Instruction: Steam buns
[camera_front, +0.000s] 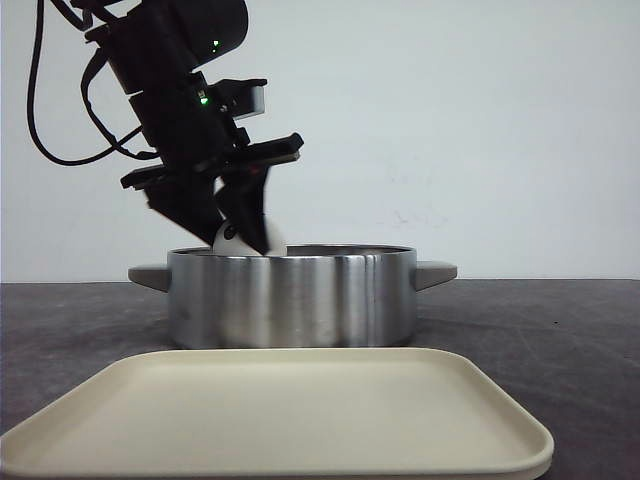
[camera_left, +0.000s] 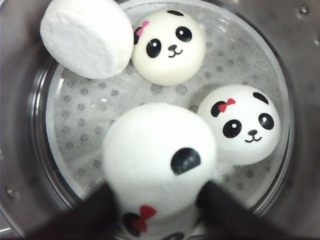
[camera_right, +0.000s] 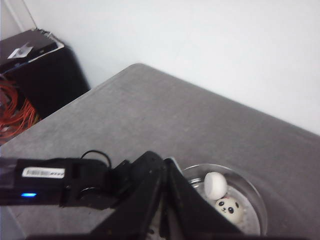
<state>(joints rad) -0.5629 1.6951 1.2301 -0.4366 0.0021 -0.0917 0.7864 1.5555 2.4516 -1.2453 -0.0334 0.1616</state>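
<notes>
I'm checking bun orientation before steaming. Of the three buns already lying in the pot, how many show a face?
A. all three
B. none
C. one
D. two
D: in the left wrist view two buns lie face up, the third bun in the pot shows only its plain flat underside.

Tray (camera_front: 275, 420) before pot (camera_front: 290, 298) — buns (camera_left: 169, 46) inside.

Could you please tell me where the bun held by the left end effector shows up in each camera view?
Front view: held bun, peeking above the pot's rim, left side.
Left wrist view: held bun, large, between the fingers.
Right wrist view: hidden behind the left arm.
Shared landmark: steel pot.
</notes>
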